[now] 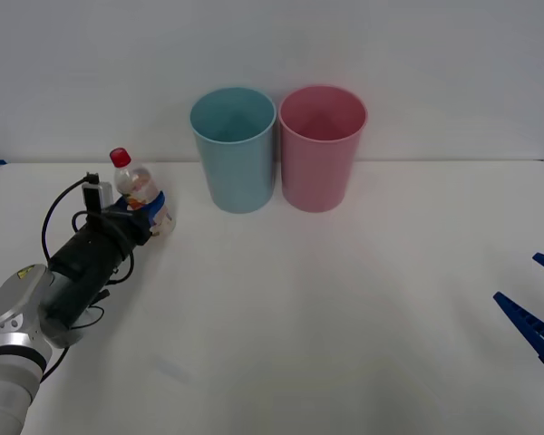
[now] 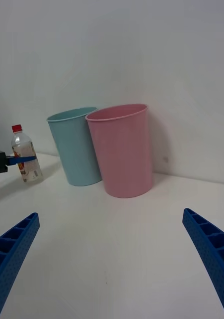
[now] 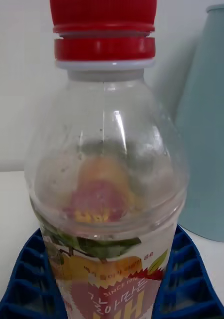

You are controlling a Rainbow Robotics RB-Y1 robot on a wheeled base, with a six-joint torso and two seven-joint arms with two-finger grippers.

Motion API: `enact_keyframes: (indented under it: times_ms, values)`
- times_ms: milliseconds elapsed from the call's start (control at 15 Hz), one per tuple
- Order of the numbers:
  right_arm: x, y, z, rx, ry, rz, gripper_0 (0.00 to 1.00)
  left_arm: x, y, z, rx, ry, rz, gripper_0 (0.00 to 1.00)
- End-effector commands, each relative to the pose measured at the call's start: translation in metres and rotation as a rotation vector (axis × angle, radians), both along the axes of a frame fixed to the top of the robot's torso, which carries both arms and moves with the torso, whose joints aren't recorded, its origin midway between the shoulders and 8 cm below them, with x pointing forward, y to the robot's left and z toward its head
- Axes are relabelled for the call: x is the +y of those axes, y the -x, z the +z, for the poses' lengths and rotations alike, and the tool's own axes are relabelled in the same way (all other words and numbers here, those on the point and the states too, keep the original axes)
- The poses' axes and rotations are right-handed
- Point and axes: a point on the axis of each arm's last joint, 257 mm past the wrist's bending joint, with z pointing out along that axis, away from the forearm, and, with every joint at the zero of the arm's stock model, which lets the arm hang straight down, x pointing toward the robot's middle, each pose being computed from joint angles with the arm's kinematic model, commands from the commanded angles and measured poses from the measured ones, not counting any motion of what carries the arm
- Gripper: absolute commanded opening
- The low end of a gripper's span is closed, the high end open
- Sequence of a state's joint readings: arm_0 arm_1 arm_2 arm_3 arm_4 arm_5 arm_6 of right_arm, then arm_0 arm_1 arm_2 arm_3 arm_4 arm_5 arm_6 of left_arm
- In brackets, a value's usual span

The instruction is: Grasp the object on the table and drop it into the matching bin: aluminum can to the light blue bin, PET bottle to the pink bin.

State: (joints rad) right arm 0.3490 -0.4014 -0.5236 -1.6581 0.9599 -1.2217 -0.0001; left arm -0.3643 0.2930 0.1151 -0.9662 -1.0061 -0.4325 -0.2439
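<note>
The left gripper (image 1: 150, 216) has its blue ribbed fingers (image 3: 27, 279) clamped on both sides of the small clear plastic bottle with a red screw cap and red-and-yellow label (image 1: 140, 196), which stands upright near the worktop's far left corner. Just beside it towards the middle of the far edge stands the tall light blue plastic bin (image 1: 235, 149), touching or nearly touching the same-shaped pink plastic bin (image 1: 321, 148). The right gripper (image 1: 542, 322) hangs spread wide at the broad white worktop's (image 1: 326, 326) right edge.
</note>
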Motion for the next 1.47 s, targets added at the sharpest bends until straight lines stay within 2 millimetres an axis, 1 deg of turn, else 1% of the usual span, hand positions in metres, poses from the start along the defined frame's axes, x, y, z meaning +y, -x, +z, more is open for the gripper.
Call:
enact_keyframes:
  times_ms: [67,267,467,667,867,933,1067,1200,1267,1400,1467]
  values:
    - [0.0,0.0,0.0,0.0,0.0,0.0,1.0,0.0,0.004,-0.002,0.0,0.012,-0.009,0.0]
    - [0.0,0.0,0.0,0.0,0.0,0.0,1.0,0.006,0.014,0.005,-0.022,0.015,-0.015,0.0]
    - [0.0,0.0,0.0,0.0,0.0,0.0,1.0,0.011,0.034,0.02,-0.06,0.043,-0.013,0.0]
    - [0.0,0.0,0.0,0.0,0.0,0.0,1.0,0.016,0.05,0.04,-0.099,0.062,-0.022,0.0]
    - [0.0,0.0,0.0,0.0,0.0,0.0,1.0,0.016,0.064,0.076,-0.13,0.145,-0.051,0.0]
    - [0.0,0.0,0.0,0.0,0.0,0.0,1.0,0.016,0.068,0.091,-0.143,0.169,-0.067,0.0]
    - [0.0,0.0,0.0,0.0,0.0,0.0,1.0,0.016,0.071,0.112,-0.161,0.189,-0.089,0.0]
    - [0.0,0.0,0.0,0.0,0.0,0.0,1.0,0.012,0.074,0.139,-0.182,0.225,-0.122,0.0]
    - [0.0,0.0,0.0,0.0,0.0,0.0,1.0,0.008,0.077,0.155,-0.194,0.25,-0.144,0.0]
    - [0.0,0.0,0.0,0.0,0.0,0.0,1.0,0.004,0.081,0.178,-0.211,0.284,-0.168,0.0]
    - [0.0,0.0,0.0,0.0,0.0,0.0,1.0,0.001,0.085,0.192,-0.224,0.305,-0.182,0.0]
